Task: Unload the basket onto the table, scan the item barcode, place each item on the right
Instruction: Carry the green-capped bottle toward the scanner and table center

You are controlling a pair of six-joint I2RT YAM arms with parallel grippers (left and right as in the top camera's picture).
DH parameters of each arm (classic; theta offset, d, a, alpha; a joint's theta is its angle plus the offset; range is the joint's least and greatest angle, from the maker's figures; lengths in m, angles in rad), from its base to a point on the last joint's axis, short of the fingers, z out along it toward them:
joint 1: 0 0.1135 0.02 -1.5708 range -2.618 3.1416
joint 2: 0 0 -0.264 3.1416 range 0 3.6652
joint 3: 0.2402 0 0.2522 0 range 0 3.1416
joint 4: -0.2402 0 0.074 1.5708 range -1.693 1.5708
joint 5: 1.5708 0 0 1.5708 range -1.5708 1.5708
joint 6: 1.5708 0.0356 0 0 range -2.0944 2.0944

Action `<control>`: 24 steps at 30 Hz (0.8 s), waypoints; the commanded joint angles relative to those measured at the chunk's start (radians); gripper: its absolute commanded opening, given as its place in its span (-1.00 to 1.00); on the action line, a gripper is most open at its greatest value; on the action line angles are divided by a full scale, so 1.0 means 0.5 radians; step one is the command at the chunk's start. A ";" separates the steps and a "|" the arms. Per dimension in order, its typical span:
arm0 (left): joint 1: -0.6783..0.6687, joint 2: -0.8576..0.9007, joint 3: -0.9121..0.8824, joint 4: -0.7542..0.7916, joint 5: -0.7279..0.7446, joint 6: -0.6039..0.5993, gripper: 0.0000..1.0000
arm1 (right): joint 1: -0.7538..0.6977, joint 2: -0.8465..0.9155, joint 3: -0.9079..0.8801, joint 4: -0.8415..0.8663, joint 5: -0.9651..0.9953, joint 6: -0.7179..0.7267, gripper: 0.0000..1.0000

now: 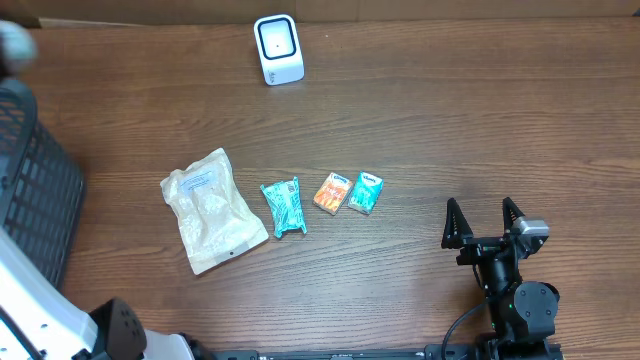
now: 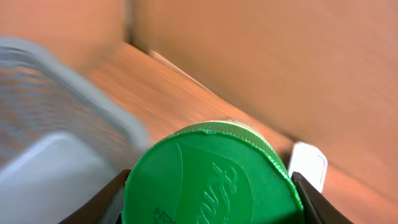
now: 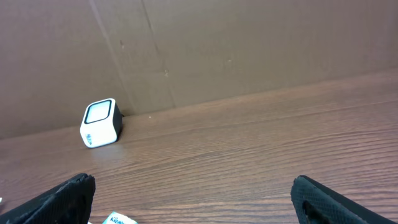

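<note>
A round green lid with raised script fills the bottom of the left wrist view; it tops a container whose body is hidden. My left gripper is shut on it, one dark finger on each side. Beyond the lid to the right, the white scanner stands at the cardboard wall. The overhead view has the scanner at the back centre, its dark window facing the table's front. My right gripper rests open over the table's front right, nothing between its fingers. The scanner lies far off to its left.
A grey mesh basket stands at the left edge, close below the left gripper. Mid-table lie a clear pouch, a teal packet, a small orange box and a teal tissue box. A cardboard wall closes the back.
</note>
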 commanded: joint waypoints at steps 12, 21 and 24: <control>-0.988 0.181 -0.348 -0.063 0.036 -0.041 -0.19 | -0.002 -0.024 -0.021 0.014 0.008 0.005 1.00; -1.536 0.488 -0.698 0.181 0.032 -0.102 -0.20 | -0.002 -0.024 -0.021 0.013 0.008 0.005 1.00; -1.698 0.607 -0.700 0.253 0.031 -0.113 -0.21 | -0.002 -0.024 -0.021 0.013 0.008 0.005 1.00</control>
